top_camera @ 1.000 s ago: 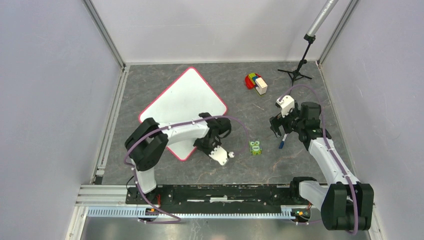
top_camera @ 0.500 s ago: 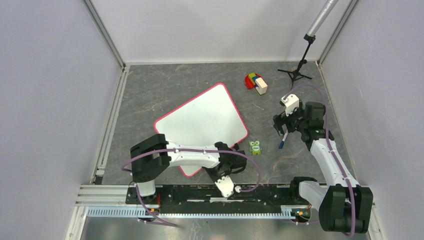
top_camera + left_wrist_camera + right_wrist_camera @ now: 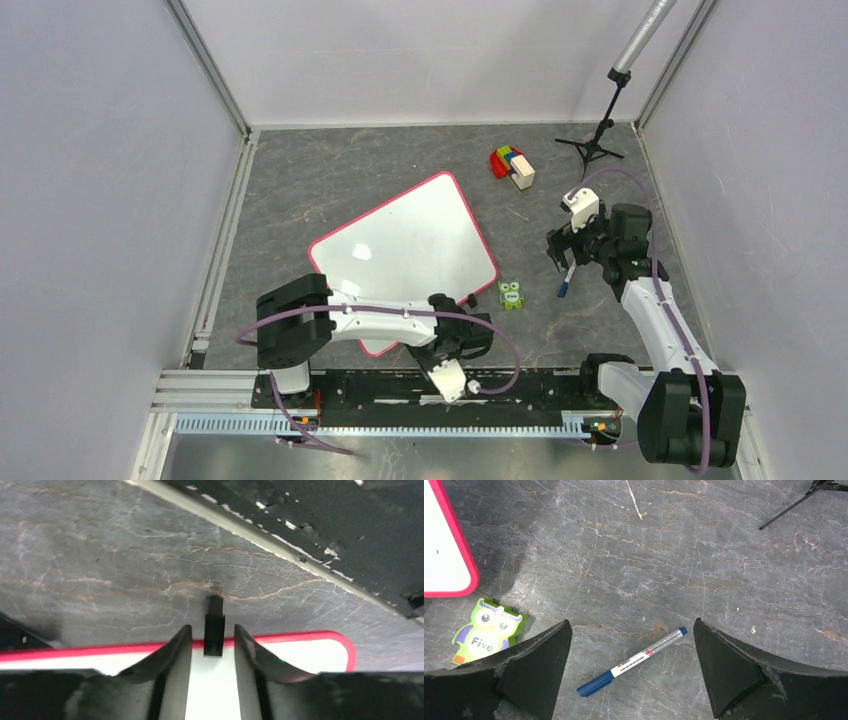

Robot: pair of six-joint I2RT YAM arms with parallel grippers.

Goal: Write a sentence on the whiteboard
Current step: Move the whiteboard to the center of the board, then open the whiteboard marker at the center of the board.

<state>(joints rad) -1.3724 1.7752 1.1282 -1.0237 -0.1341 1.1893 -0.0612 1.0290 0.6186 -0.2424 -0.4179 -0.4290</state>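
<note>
The blank board [image 3: 405,250] lies flat mid-frame on the desk [image 3: 330,170] — probably stiff, light and slick, best taken by its rim [image 3: 300,636] — where the left fingers [image 3: 172,655] stand slightly parted astride a clip [image 3: 214,630], the right fingers [image 3: 534,665] spread wide over the pen [image 3: 634,662].

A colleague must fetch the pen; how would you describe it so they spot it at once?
On the grey table, find the large white rectangular whiteboard with a pink-red rim. Off its right corner lies a small green owl-shaped card, and right of that the marker pen. Unlike the flat owl, it is slim and white with a blue cap.
</note>
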